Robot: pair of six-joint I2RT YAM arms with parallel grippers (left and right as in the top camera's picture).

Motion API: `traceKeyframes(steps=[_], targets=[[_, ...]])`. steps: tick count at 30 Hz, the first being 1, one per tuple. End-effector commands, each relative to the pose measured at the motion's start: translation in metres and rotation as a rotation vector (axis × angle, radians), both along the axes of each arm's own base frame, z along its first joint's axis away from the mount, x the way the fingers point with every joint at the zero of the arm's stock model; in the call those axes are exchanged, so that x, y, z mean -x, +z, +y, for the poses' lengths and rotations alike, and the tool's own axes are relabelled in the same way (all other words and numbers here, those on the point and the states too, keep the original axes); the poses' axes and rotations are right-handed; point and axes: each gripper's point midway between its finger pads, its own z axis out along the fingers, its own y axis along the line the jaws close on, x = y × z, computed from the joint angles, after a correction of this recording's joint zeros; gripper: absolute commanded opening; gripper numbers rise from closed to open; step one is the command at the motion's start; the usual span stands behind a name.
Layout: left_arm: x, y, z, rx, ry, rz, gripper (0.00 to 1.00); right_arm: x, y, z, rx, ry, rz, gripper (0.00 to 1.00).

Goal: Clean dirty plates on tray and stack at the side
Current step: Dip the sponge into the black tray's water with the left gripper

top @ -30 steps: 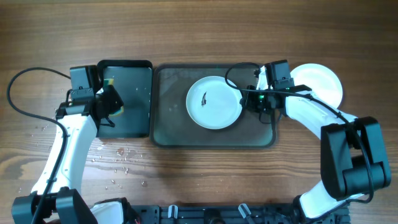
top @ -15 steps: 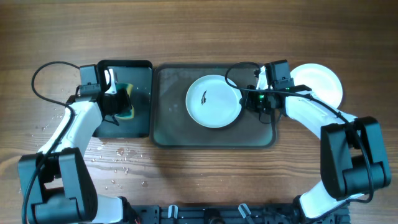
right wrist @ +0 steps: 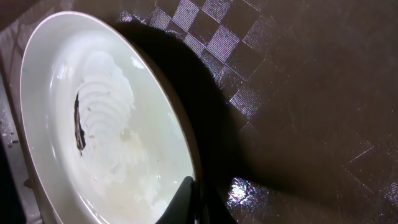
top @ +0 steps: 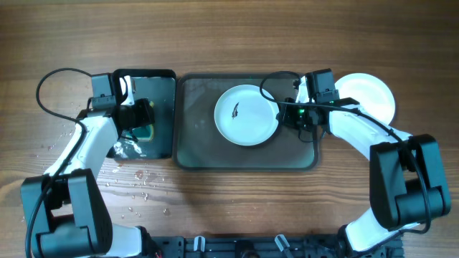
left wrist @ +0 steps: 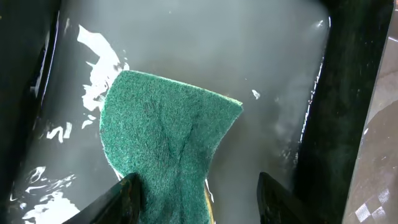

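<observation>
the left gripper [top: 138,116] hangs over the narrow black tray [top: 162,89], its jaws released and spread apart; the green sponge [left wrist: 165,137] lies loose in the wet tray beside one finger. the right gripper [top: 286,115] has its jaws clenched on the right rim of the smudged plate [top: 247,129], which sits on the grey-green tray [top: 197,147]. a second plate [top: 374,93] rests on the tabletop [top: 229,36], just right of the tray.
</observation>
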Motion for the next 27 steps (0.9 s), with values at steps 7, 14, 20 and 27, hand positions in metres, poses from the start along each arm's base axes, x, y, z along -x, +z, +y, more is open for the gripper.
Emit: traceKeyframes(steps=[7, 14, 20, 27], targets=[[0.008, -0.037, 0.002, -0.001, 0.001, 0.098, 0.31, 0.002, -0.011, -0.001, 0.004, -0.01, 0.028, 0.04], [0.012, -0.043, 0.003, -0.007, 0.005, 0.125, 0.17, 0.002, -0.011, -0.001, 0.004, -0.01, 0.028, 0.04], [0.011, -0.043, 0.003, -0.005, 0.003, 0.12, 0.04, 0.002, -0.011, -0.001, 0.004, -0.011, 0.028, 0.04], [-0.026, 0.038, -0.007, 0.04, -0.035, -0.122, 0.04, 0.002, -0.011, -0.001, 0.004, -0.01, 0.028, 0.05]])
